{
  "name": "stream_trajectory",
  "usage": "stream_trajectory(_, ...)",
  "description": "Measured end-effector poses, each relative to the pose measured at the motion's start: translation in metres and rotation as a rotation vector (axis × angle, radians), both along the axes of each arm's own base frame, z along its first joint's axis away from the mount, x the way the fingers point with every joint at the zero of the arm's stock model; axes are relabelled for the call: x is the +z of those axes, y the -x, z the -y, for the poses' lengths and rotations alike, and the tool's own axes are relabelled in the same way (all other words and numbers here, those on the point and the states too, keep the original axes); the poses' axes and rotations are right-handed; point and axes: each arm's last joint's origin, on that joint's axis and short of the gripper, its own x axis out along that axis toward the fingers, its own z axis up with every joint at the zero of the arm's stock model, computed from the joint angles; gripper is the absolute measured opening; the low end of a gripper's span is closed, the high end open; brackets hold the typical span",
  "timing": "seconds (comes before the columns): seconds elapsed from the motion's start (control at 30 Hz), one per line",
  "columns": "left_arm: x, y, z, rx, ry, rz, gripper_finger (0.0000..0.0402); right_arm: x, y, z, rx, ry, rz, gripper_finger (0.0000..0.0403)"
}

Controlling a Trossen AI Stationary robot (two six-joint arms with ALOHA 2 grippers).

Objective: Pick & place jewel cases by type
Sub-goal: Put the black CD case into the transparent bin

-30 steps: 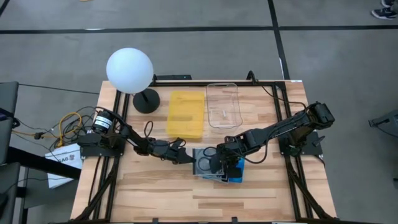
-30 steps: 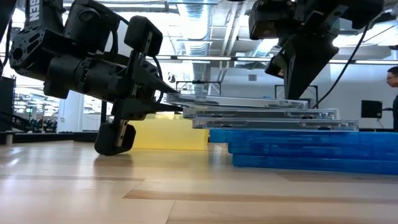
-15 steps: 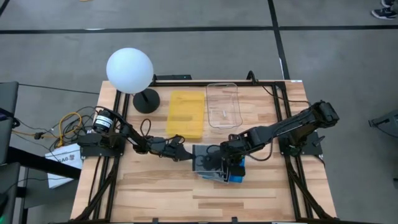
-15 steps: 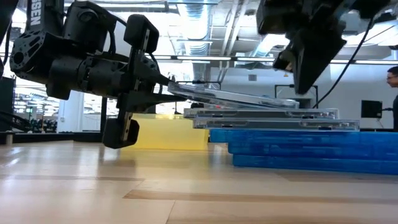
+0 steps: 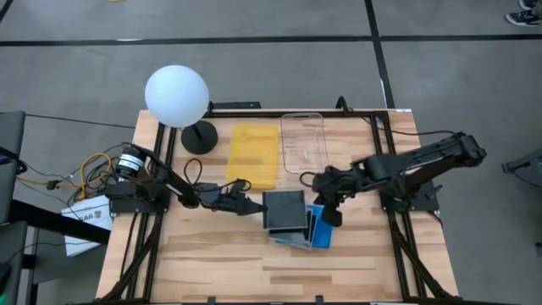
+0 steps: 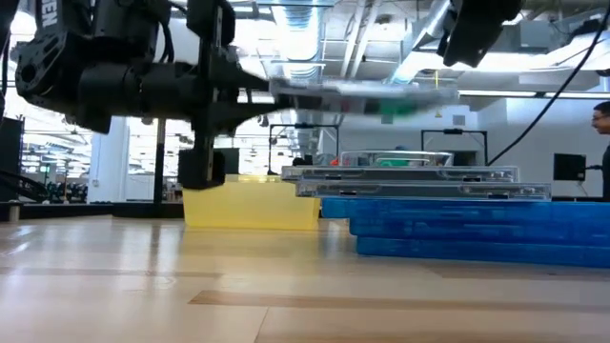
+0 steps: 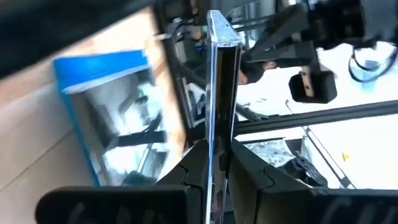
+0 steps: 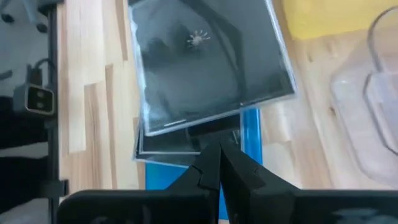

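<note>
A clear jewel case [image 5: 284, 209] with a dark inlay hangs level above a stack of clear cases [image 6: 410, 176] and blue cases [image 6: 457, 229] at the table's middle. My left gripper [image 5: 247, 205] is shut on it and reaches in from the table's left. The left wrist view shows the case edge-on [image 7: 217, 81]. My right gripper [image 5: 330, 215] is shut and empty, raised just right of the stack; its closed fingers [image 8: 217, 163] point toward the lifted case [image 8: 208, 62]. My left gripper pinches the clear case by its left edge [image 7: 215, 163] between its two fingers. The fingers come in level from the table's left. The case is lifted clear of the stack and sticks out level toward the right [image 6: 353, 93].
A flat yellow tray [image 5: 253, 155] and a clear rectangular container [image 5: 304, 144] lie behind the stack. A white globe lamp [image 5: 176, 96] stands at the far left. A person [image 6: 600, 124] shows in the room beyond. Bare wood lies toward the near edge.
My left gripper has risen with the top clear case: first its left edge tipped up, then the whole case came clear of the stack and level. My right gripper has lifted off the top of the stack and drawn back toward the table's right.
</note>
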Motion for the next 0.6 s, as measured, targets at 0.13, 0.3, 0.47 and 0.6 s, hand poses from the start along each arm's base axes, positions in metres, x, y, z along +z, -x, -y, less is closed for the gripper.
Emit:
stream_trajectory(0.13, 0.014, 0.002, -0.001, 0.009, -0.064, 0.033, 0.0028, 0.011, 0.009, 0.004, -0.025, -0.018, 0.04, 0.0)
stream_trajectory(0.3, 0.038, 0.008, -0.002, 0.031, -0.163, 0.109, 0.0028, 0.022, 0.024, 0.009, -0.053, -0.035, 0.055, 0.0)
stream_trajectory(0.47, 0.06, 0.02, -0.005, 0.038, -0.324, 0.095, 0.0028, 0.029, 0.04, 0.012, -0.064, -0.04, 0.045, 0.0)
stream_trajectory(0.6, 0.079, 0.028, -0.007, 0.042, -0.49, 0.026, 0.0028, 0.031, 0.047, 0.014, -0.066, -0.037, 0.033, 0.0)
